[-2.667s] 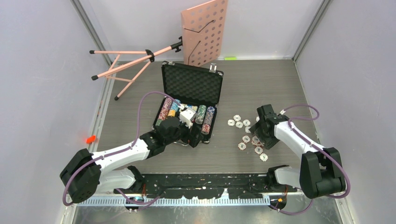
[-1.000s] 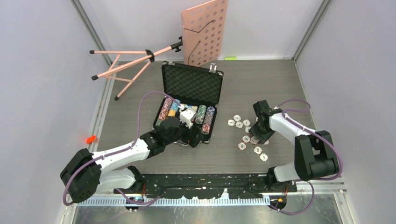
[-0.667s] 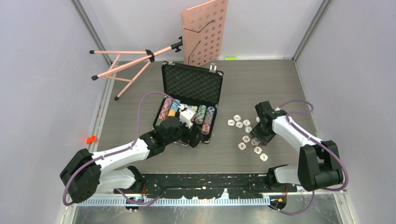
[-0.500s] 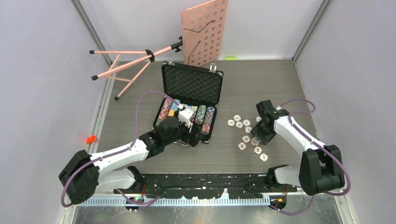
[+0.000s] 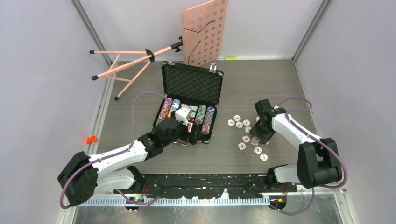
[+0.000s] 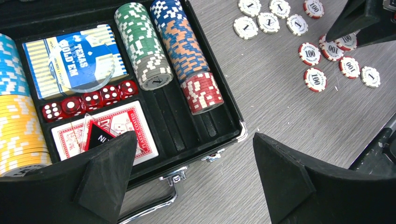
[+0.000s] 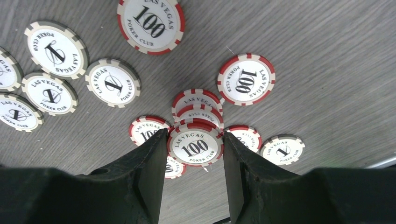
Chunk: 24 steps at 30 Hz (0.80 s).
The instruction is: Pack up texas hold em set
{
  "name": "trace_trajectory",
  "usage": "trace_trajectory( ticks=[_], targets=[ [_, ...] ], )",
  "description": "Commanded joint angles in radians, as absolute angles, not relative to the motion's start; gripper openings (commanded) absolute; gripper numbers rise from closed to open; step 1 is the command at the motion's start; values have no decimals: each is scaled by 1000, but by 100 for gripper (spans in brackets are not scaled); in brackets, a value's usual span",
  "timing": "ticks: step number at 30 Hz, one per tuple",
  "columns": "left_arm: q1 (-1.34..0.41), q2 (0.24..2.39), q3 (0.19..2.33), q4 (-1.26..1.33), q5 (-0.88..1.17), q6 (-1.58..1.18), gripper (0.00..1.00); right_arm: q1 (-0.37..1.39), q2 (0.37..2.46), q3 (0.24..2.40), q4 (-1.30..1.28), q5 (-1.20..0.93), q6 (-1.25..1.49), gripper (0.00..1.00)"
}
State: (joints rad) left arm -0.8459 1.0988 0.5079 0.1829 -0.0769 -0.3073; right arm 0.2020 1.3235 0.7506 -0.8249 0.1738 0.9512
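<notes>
Poker chips [image 6: 310,53] look light, stiff and slick, best pinched across the rim. Right claw [image 7: 195,140] clasps one red-edged chip [image 7: 195,148]; left claw [image 6: 194,144] gapes empty.

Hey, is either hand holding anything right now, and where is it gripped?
The right hand pinches a red 100 chip by opposite sides of its rim. The left hand is open and holds nothing.

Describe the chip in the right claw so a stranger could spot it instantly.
Right of the open black case lies a scatter of loose chips on the grey table. Over its right side, the right claw pinches one red-edged 100 chip; its neighbours all lie free on the table.
</notes>
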Motion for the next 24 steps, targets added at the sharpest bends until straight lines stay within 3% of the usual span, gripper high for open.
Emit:
trace_trajectory(
  ticks=[1,10,12,15,24],
  targets=[
    [-846,1110,505,261,-47,-304,99,204,1343,754,-758,196,934,29],
    [-845,1103,505,255,-46,-297,99,203,1420,757,-736,240,905,36],
    [-845,1101,503,255,-47,-295,99,204,1415,744,-729,239,902,43],
    [-845,1100,503,253,-49,-295,99,204,1404,738,-729,227,887,65],
    [-845,1089,499,255,-42,-296,99,204,1304,776,-780,211,773,72]
  ],
)
